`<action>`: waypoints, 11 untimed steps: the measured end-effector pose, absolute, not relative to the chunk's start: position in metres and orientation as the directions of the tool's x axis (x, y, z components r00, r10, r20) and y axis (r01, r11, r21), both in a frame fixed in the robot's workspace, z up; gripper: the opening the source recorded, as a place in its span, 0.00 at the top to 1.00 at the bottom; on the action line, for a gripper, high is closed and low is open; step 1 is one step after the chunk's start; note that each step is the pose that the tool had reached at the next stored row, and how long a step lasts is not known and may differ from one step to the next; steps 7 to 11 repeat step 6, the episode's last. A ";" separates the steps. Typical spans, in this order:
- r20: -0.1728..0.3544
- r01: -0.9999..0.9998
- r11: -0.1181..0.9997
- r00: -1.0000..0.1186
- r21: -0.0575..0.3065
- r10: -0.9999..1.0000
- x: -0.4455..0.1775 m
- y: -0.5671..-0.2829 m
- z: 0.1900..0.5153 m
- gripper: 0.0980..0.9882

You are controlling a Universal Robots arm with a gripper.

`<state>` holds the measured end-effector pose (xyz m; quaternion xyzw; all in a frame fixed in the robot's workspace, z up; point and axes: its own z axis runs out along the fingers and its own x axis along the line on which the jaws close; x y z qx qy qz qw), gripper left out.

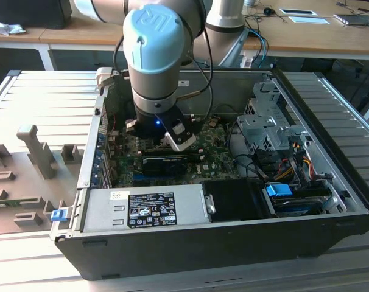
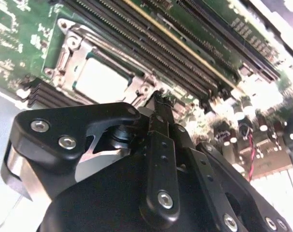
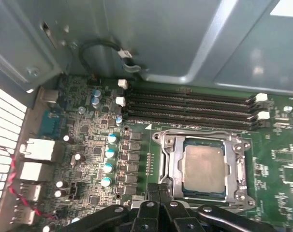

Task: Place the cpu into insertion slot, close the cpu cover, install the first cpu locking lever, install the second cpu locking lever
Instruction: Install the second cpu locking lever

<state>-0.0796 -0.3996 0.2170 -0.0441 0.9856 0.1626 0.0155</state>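
Note:
The cpu (image 3: 204, 166) lies flat in the insertion slot (image 3: 181, 170) on the green motherboard (image 3: 277, 159), its silver-grey top showing through the window of the cpu cover (image 3: 169, 159). The cover lies down over the chip. My gripper (image 3: 160, 191) is shut, its black fingertips pressed together right at the socket's edge, with nothing visible between them. In the second wrist view the gripper (image 2: 158, 99) ends just short of the cover (image 2: 71, 50) and the cpu (image 2: 100, 77). In the exterior view the gripper (image 1: 172, 137) reaches down into the open computer case.
Long black memory slots (image 3: 190, 108) run beside the socket, with a row of small capacitors (image 3: 108, 154) on its other side. A black finned card (image 1: 166, 163), a grey power supply (image 1: 148, 210), a drive cage (image 1: 270, 125) and loose cables (image 1: 294, 161) crowd the case.

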 end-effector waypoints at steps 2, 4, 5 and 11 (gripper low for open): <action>-0.045 -0.092 0.943 -0.996 0.319 -0.082 -0.080 -0.400 0.224 0.99; -0.045 -0.092 0.943 -0.996 0.319 -0.082 -0.080 -0.400 0.228 0.99; -0.045 -0.092 0.943 -0.996 0.319 -0.082 -0.080 -0.400 0.229 0.99; -0.045 -0.092 0.943 -0.996 0.319 -0.082 -0.080 -0.400 0.229 0.99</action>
